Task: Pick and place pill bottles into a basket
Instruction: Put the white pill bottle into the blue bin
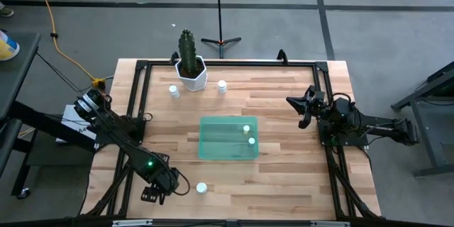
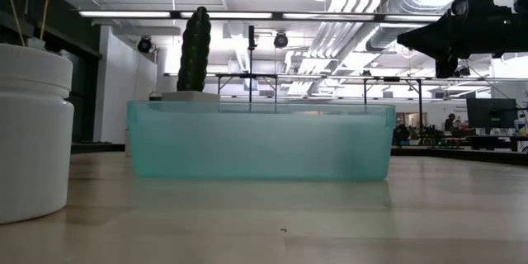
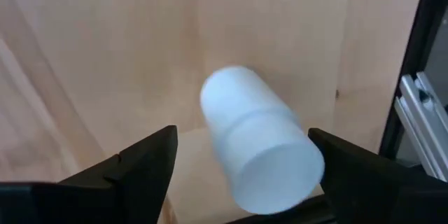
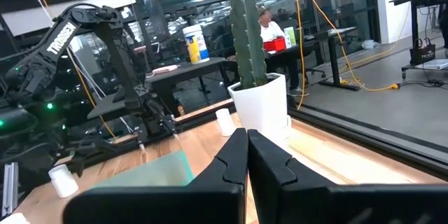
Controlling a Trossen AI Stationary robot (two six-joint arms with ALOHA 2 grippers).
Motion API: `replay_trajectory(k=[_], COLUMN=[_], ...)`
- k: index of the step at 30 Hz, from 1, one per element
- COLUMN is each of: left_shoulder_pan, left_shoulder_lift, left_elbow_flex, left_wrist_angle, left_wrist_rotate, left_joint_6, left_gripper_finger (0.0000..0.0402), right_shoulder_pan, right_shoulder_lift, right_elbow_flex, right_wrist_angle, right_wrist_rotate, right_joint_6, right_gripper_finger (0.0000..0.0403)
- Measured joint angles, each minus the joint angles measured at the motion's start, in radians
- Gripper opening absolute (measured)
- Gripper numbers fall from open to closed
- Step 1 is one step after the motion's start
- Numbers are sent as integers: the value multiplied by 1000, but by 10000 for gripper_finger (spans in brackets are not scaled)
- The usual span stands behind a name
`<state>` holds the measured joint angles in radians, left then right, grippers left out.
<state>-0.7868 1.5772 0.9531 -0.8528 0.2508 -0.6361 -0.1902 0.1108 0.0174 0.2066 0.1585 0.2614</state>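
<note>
A white pill bottle (image 1: pixel 201 188) stands on its base near the table's front edge. It shows large in the low view (image 2: pixel 29 132) and in the left wrist view (image 3: pixel 259 143). My left gripper (image 1: pixel 172 182) (image 3: pixel 241 138) is open just left of it, a finger on each side in the wrist view, touching nothing. Two bottles (image 1: pixel 246 129) (image 1: pixel 251 140) lie in the green basket (image 1: pixel 213 142). Two more (image 1: pixel 174 91) (image 1: pixel 222 86) stand by the cactus pot. My right gripper (image 1: pixel 301 108) (image 4: pixel 246 147) is shut and empty, raised at the right.
A white hexagonal pot with a cactus (image 1: pixel 190 67) stands at the far edge, left of centre. A black frame (image 1: pixel 138 99) runs along the table's left, far and right edges. Bare wood lies between the basket and the front edge.
</note>
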Motion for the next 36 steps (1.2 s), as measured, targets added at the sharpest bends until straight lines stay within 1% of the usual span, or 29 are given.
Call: replay_trajectory(k=[7, 14, 19, 25, 36], left_shoulder_pan=[1, 1, 0, -1, -12], left_shoulder_lift=[0, 0, 0, 0, 11], left_elbow_flex=[0, 0, 0, 0, 0], left_wrist_angle=[41, 42, 42, 35, 45], left_wrist_rotate=[-34, -31, -14, 5, 4], left_joint_6=[11, 12, 44, 55, 55], left_gripper_finger=[331, 314, 304, 300, 300], right_shoulder_pan=[0, 0, 0, 0, 0], right_shoulder_lift=[0, 0, 0, 0, 0], right_elbow_flex=[0, 0, 0, 0, 0], right_wrist_angle=[0, 0, 0, 0, 0], right_wrist_rotate=[0, 0, 0, 0, 0], right_joint_6=[1, 0, 0, 0, 0], right_gripper_finger=[0, 0, 0, 0, 0])
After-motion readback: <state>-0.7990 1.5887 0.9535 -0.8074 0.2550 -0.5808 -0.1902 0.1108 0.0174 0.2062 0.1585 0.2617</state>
